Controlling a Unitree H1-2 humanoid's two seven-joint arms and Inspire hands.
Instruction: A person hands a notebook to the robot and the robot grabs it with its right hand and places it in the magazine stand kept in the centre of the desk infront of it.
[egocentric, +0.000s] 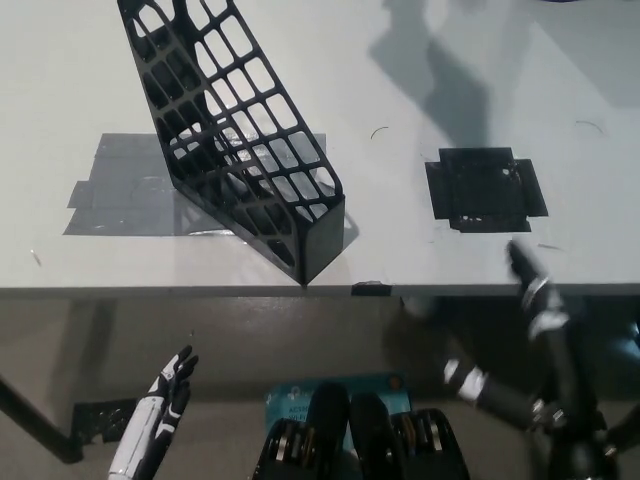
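Standing empty: black lattice magazine stand (240, 130) at the counter's (450, 60) front edge.
It leans toward eleven o'clock. Right robot hand (525, 330) at five o'clock, fingers apart, holding nothing; left robot hand (172, 385) at seven o'clock, unclear.

You're looking at a white desk (480, 80). A black mesh stand (240, 140) sits at its centre, over a grey tape patch (120, 190) spreading toward nine o'clock. A black tape square (485, 188) lies at three o'clock, well apart.
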